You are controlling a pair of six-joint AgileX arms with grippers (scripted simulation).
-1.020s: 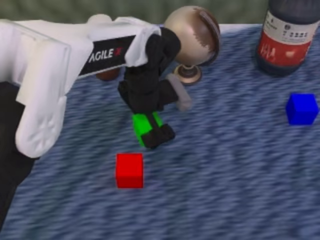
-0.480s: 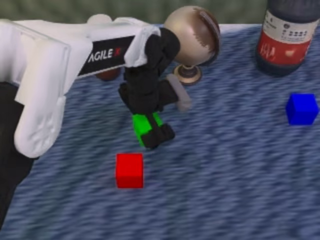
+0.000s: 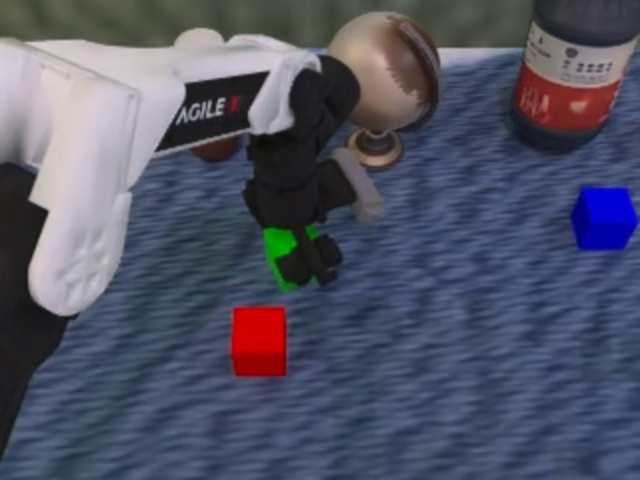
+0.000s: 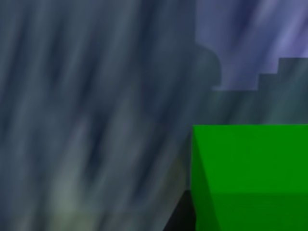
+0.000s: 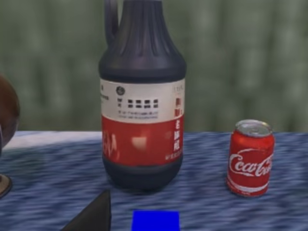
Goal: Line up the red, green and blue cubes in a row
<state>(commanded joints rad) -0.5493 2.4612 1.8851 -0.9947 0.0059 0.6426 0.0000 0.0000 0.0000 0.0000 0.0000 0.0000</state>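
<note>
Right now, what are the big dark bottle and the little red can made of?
The big dark bottle looks like glossy dark plastic or glass; its smooth ribbed shoulder and paper-like red and white label leave that open. The little red can looks like painted metal: shiny silver rim and top, white script logo.

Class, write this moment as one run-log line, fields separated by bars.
left gripper: shut on green cube | red cube: on table | blue cube: far right | right arm: unseen
</note>
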